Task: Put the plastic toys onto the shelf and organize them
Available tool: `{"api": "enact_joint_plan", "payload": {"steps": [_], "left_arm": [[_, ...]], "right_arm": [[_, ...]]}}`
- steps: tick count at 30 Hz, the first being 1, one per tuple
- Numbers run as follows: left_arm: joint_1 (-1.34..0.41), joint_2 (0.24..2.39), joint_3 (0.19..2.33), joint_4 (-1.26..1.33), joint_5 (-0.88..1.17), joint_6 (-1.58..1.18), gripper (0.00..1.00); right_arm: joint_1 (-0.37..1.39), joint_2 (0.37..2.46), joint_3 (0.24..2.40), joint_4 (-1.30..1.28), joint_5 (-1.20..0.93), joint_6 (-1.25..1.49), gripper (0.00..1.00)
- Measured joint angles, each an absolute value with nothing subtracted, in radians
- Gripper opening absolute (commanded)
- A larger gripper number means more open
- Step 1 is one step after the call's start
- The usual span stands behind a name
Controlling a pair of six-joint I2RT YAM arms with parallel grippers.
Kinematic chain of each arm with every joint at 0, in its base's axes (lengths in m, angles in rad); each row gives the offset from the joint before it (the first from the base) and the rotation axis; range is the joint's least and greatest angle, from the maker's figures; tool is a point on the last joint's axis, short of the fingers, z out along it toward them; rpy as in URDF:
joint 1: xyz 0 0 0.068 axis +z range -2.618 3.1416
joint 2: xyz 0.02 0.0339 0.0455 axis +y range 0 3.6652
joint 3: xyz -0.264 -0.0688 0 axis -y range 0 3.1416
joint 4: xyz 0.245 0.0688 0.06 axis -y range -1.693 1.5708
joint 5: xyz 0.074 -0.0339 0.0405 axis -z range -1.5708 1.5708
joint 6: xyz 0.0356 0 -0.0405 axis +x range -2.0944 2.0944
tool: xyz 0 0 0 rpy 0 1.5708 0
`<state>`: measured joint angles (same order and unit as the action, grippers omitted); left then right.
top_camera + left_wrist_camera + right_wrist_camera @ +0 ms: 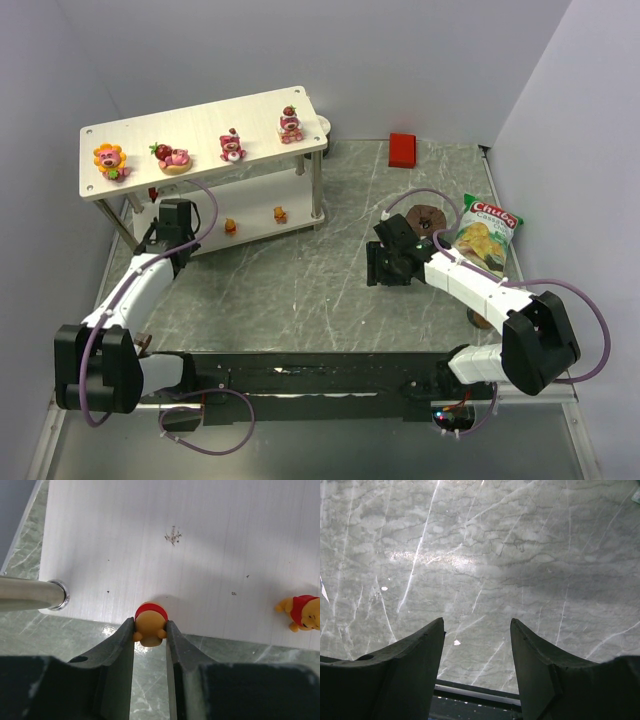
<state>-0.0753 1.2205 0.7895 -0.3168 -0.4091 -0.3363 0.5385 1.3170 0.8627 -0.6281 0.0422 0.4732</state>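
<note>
Your left gripper (150, 626) clamps a small orange bear (150, 619), face hidden — right gripper (476, 623) gapes empty — second bear (301, 612) half cropped.

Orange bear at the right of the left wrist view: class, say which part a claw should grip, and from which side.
Probably across the orange bear's red-shirted body, one finger each side, coming level from the lower board's near edge: the upper board hinders a drop from above. The left claw grips a matching bear from that edge.
</note>
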Motion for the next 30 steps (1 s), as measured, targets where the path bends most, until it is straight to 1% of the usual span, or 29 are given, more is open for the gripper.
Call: {"api": "enact_joint_plan", "payload": {"steps": [6,18,22,30], "left_arm": [[-0.068,1.215,0.789,-0.311,-0.404,-0.335,0.06],[-0.04,1.268,0.791,-0.26,-0.37,-0.35,0.11],[-0.023,1.276,0.797,-0.253,-0.353,-0.351,0.14],[-0.004,1.36,0.882,-0.285,-0.28,-0.321,0.21]], "right_arm": [[0.538,1.317,0.863,-0.628,0.042,0.473,0.62],[0.538,1.317,0.862,-0.628,0.042,0.473,0.62],[0.538,1.317,0.862,-0.628,0.043,0.473,0.62],[0.538,1.317,0.862,-0.628,0.043,0.473,0.62]]}}
